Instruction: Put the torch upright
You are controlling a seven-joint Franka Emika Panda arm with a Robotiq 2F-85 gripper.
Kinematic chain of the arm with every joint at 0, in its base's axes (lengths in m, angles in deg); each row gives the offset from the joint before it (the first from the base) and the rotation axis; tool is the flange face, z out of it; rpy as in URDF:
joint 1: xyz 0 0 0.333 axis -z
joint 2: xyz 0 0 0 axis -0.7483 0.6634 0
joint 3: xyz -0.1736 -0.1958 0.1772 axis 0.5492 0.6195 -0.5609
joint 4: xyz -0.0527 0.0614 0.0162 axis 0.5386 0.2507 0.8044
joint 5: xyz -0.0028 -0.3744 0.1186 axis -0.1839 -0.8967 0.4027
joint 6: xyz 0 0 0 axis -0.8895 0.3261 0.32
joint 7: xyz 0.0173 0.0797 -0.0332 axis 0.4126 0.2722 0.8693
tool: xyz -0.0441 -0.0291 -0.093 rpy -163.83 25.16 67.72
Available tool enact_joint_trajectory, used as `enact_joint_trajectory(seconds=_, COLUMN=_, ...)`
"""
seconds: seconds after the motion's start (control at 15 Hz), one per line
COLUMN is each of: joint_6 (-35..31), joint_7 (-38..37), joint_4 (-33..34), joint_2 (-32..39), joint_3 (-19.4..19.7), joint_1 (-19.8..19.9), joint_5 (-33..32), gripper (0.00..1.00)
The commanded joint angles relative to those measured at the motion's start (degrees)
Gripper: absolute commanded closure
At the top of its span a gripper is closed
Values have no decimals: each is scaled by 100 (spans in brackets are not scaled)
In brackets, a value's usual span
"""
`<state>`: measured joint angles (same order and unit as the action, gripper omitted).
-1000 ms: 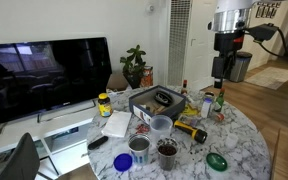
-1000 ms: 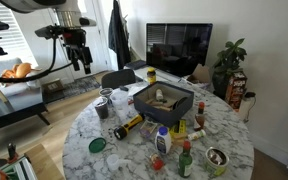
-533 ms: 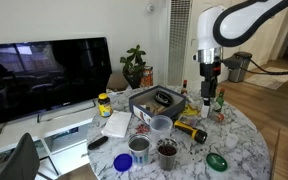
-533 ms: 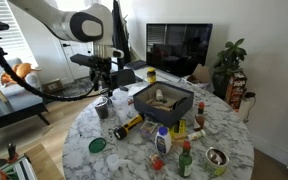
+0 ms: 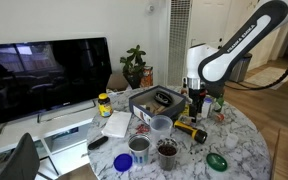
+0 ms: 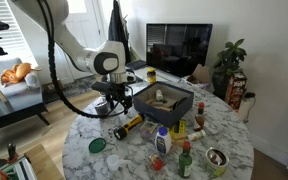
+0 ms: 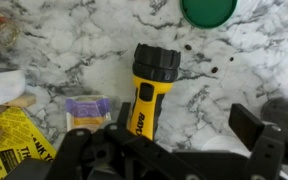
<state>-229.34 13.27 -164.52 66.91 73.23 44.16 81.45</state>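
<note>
The torch (image 7: 148, 88) lies flat on the marble table, with a yellow barrel and a black head pointing to the top of the wrist view. It also shows in both exterior views (image 5: 191, 130) (image 6: 129, 126), lying near the table's middle. My gripper (image 7: 181, 124) is open and empty well above the table. The torch's rear end sits by one finger and the other finger is off to the side. In both exterior views the gripper (image 5: 196, 108) (image 6: 119, 108) hangs well above the torch without touching it.
A black tray (image 5: 154, 100) with items stands behind the torch. Cups (image 5: 139, 146) and a green lid (image 5: 216, 160) sit near the front edge. Bottles (image 5: 219, 103) stand by the arm. A purple packet (image 7: 84, 110) lies beside the torch. A yellow-lidded jar (image 5: 104, 103) stands further back.
The arm has swung down from high above the table's side to well above the torch. The torch and other objects have not moved.
</note>
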Motion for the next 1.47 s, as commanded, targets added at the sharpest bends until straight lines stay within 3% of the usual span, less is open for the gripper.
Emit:
enact_joint_trajectory(seconds=0.0, joint_6=-43, joint_7=-10, joint_4=61, joint_2=132, joint_3=-21, joint_1=39, joint_5=-27, gripper=0)
enact_joint_trajectory(seconds=0.2, joint_6=-50, joint_7=-10, joint_4=171, joint_2=247, joint_3=-18, joint_1=40, joint_5=-36, gripper=0)
enact_joint_trajectory(seconds=0.27, joint_6=48, joint_7=-504, joint_4=179, joint_2=271, joint_3=101, joint_1=-65, joint_5=-272, gripper=0)
enact_joint_trajectory(seconds=0.4, joint_6=-99, joint_7=-735, joint_4=342, joint_2=628, joint_3=130, joint_1=6, joint_5=-121, gripper=0)
enact_joint_trajectory(seconds=0.73, joint_6=-1011, joint_7=-198, joint_4=605, joint_2=1275, joint_3=-36, joint_1=332, joint_5=457, gripper=0)
enact_joint_trajectory(seconds=1.4, joint_6=-2240, joint_7=14, joint_4=928, joint_2=2221, joint_3=-129, joint_1=477, joint_5=312, gripper=2)
